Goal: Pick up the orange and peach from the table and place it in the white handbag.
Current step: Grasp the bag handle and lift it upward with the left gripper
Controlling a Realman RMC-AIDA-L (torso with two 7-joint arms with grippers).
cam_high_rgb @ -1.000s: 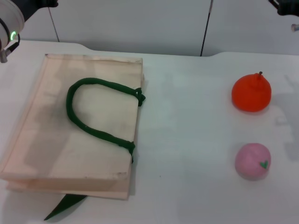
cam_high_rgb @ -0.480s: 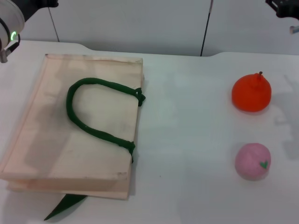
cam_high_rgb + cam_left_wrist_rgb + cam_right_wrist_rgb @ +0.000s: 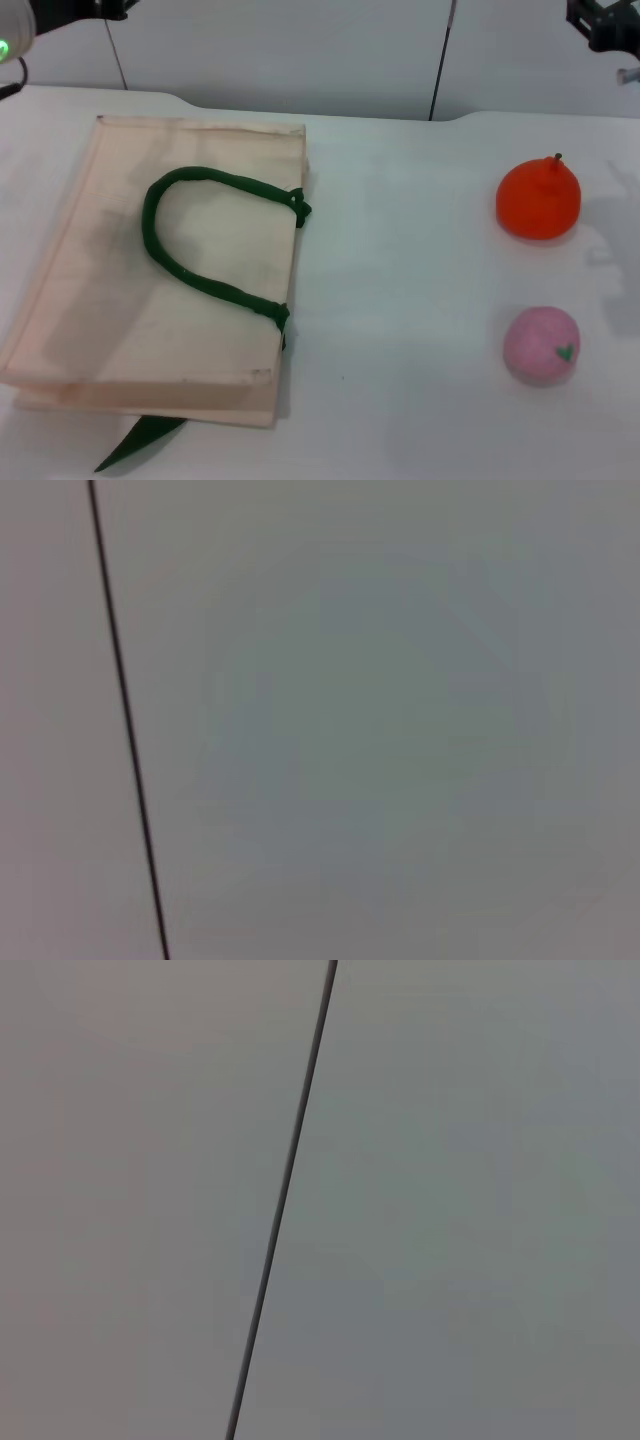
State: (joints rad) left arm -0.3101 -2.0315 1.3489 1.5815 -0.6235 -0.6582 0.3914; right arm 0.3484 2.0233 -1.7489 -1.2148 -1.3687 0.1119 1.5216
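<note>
The orange [image 3: 539, 199] sits on the white table at the right, stem up. The peach [image 3: 541, 345] lies nearer to me, below the orange, its green leaf mark facing front. The white handbag [image 3: 150, 300] lies flat on the left of the table, its dark green handle [image 3: 200, 240] looped on top. My left arm [image 3: 20, 30] shows only at the top left corner, far from the bag. My right arm [image 3: 605, 25] shows only at the top right corner, above and behind the orange. Both wrist views show only a grey wall with a dark seam.
A green strap end [image 3: 135, 440] sticks out from under the bag at the front. The white table [image 3: 400, 300] stretches bare between bag and fruits. A grey panelled wall [image 3: 300, 50] stands behind the table's far edge.
My left arm has turned a little at the top left corner. My right arm has come slightly further into view at the top right. The fruits and bag have not moved.
</note>
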